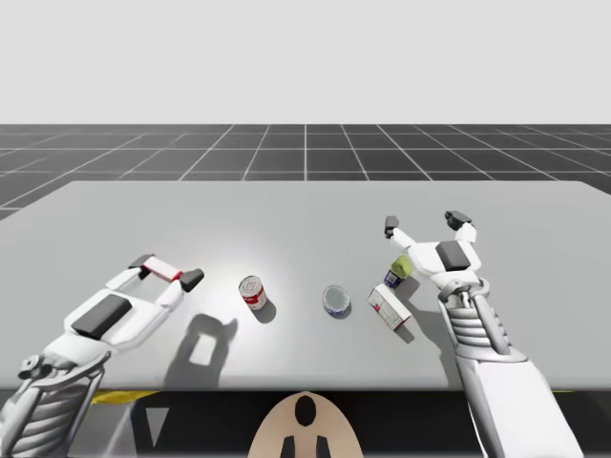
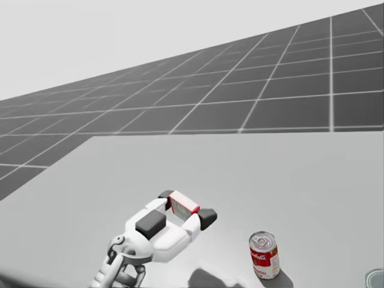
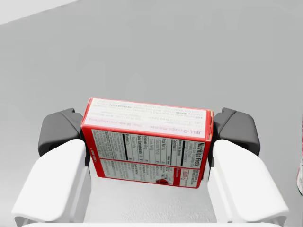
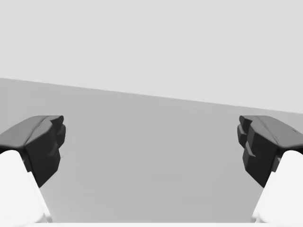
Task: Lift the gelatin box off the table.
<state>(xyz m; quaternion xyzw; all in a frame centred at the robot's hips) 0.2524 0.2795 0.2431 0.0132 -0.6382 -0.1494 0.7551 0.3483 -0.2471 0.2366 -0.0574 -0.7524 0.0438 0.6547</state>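
Note:
The gelatin box [image 3: 149,142], red with white printed panels, sits between the fingers of my left gripper [image 3: 149,135], and both dark pads press its short ends. In the high view the gelatin box [image 1: 160,269] and left gripper [image 1: 167,270] hang above the table's left side, and their shadow [image 1: 205,343] falls apart from them on the tabletop. The head view shows the box [image 2: 182,205] tilted in that left gripper [image 2: 186,206]. My right gripper [image 1: 424,222] stands open over the right side of the table, with nothing between its fingers [image 4: 40,142].
A red-and-white can [image 1: 252,292] stands upright near the middle, also seen as the can [image 2: 264,255] right of my left hand. A grey round tin [image 1: 336,301], a red-and-white box [image 1: 389,308] and a green-and-dark small can [image 1: 399,268] cluster by my right arm.

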